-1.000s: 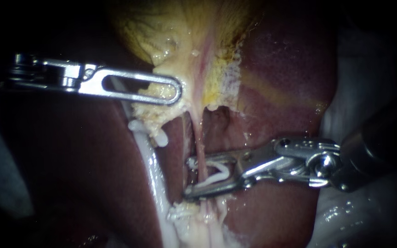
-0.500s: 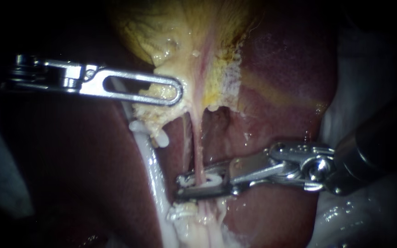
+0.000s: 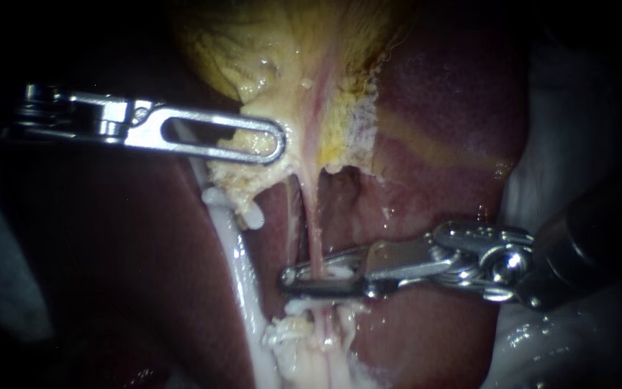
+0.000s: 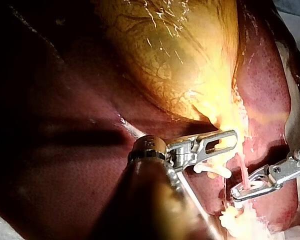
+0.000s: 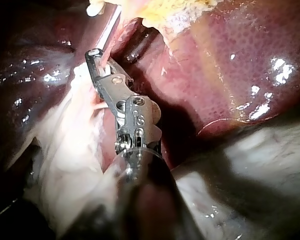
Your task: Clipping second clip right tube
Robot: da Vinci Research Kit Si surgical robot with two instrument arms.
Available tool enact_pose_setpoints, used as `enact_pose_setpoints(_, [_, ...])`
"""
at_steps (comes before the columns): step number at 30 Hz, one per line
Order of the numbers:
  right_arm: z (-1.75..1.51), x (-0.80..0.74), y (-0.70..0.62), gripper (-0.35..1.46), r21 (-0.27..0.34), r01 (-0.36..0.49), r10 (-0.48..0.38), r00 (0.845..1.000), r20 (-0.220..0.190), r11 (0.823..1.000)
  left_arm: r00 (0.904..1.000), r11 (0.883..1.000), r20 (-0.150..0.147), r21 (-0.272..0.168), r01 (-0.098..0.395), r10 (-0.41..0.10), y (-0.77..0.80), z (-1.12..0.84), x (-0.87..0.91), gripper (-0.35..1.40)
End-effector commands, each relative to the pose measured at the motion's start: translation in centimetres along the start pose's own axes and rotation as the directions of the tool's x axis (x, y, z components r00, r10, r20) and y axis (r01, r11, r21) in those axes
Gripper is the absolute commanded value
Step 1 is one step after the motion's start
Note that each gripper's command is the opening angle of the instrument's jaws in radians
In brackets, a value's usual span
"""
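A: Background, endoscope view?

B: Dark surround, with pale material (image 3: 566, 108) at the right edge. The liver (image 3: 440, 94) fills the field and the yellow gallbladder (image 3: 275, 57) sits above it.

A: Item, left instrument (image 3: 278, 144)?

B: Its slotted jaws pinch the gallbladder's lower edge. Position is unchanged over the last second, and the tissue is held taut.

A: Item, right tube (image 3: 312, 223)?

B: A thin pink strand running down from the gallbladder. It lies to the right of a thicker white strand (image 3: 235, 259) and crosses between the right instrument's jaws.

A: Item, right instrument (image 3: 289, 277)?

B: This is the change. A second ago its jaws stood apart, with the white clip (image 3: 336, 272) spread open around the tube. Now they are pressed nearly flat, squeezing the clip onto the tube.

A: Left wrist view?

B: Same entry. The left instrument (image 4: 234, 137) grips yellow tissue. Ahead of it, the right instrument (image 4: 235, 192) is closed across the pink tube.

A: Right wrist view?

B: The right instrument (image 5: 92, 54) has its jaws drawn together, and the tube (image 5: 110, 27) passes through at the tip. The clip itself cannot be made out here.

A: Meaning for the task?

B: In my judgement the clip is in its closing stroke or just fired. What remains is to open the jaws and check the clip's seating.
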Motion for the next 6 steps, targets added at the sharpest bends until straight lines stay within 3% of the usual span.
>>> enact_pose_setpoints(1, [0.00,0.00,0.00,-0.35,0.000,0.000,0.000,1.000,0.000,1.000,1.0000,1.000,0.000,0.000,0.000,0.000,0.00,0.00,0.00,-0.35])
enact_pose_setpoints(6, [0.00,0.00,0.00,-0.35,0.000,0.000,0.000,1.000,0.000,1.000,1.0000,1.000,0.000,0.000,0.000,0.000,0.00,0.00,0.00,-0.35])
